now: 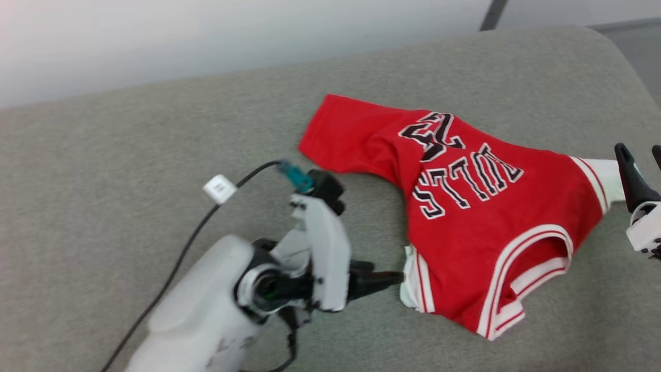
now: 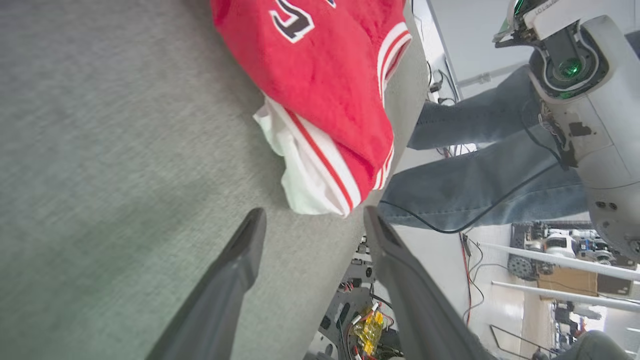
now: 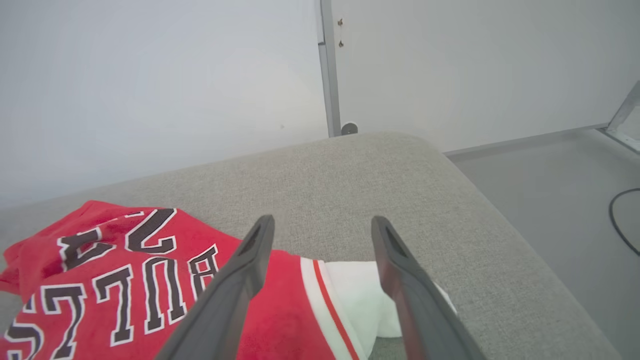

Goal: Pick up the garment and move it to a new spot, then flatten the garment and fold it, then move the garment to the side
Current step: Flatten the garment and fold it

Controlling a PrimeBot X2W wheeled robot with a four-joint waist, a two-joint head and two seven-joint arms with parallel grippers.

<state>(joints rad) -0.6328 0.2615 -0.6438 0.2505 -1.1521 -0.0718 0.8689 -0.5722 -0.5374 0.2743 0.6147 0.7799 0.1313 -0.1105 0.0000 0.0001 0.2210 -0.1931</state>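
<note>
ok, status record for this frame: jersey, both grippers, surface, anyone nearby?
surface: grey cushion
garment: red jersey, lying rumpled, not folded, lettering upside down in the head view
left gripper: open, empty, fingers pointing at the jersey's white-trimmed near corner
right gripper: open, empty, over the white fabric at the jersey's right end
contact: none for left gripper, cannot tell for right gripper
bystander: legs in jeans beyond the cushion edge
</note>
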